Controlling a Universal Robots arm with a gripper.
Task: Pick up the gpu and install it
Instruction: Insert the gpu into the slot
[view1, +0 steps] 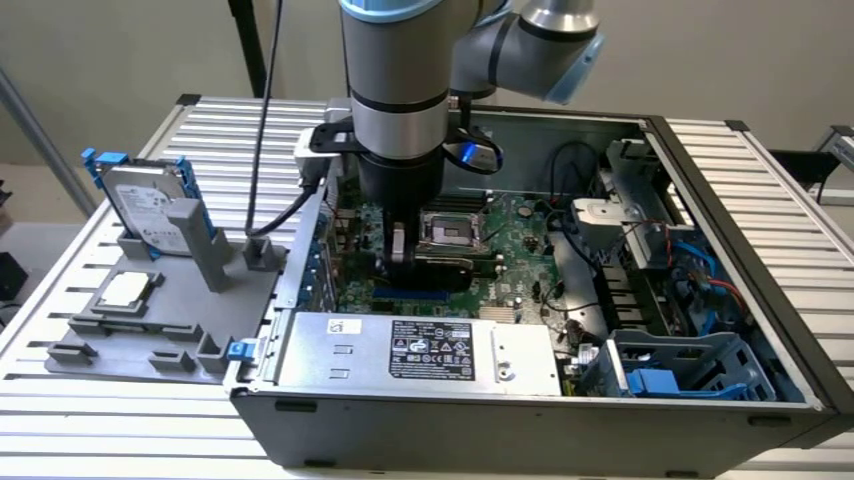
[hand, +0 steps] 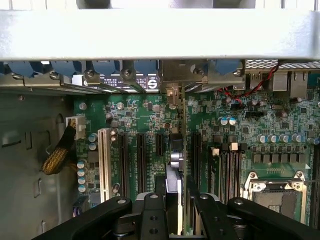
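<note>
The motherboard was dark green with many small silver and black parts, and in the wrist view its slots were black, except one white slot. The gpu showed as a thin green edge with a grey bracket. The fingers were black. The case was dark grey, and the power supply was silver with a black label. The arm was grey with light blue rings. The worktop was white with a ribbed pattern. The hard drive was silver with blue rails. The holder was grey.
</note>
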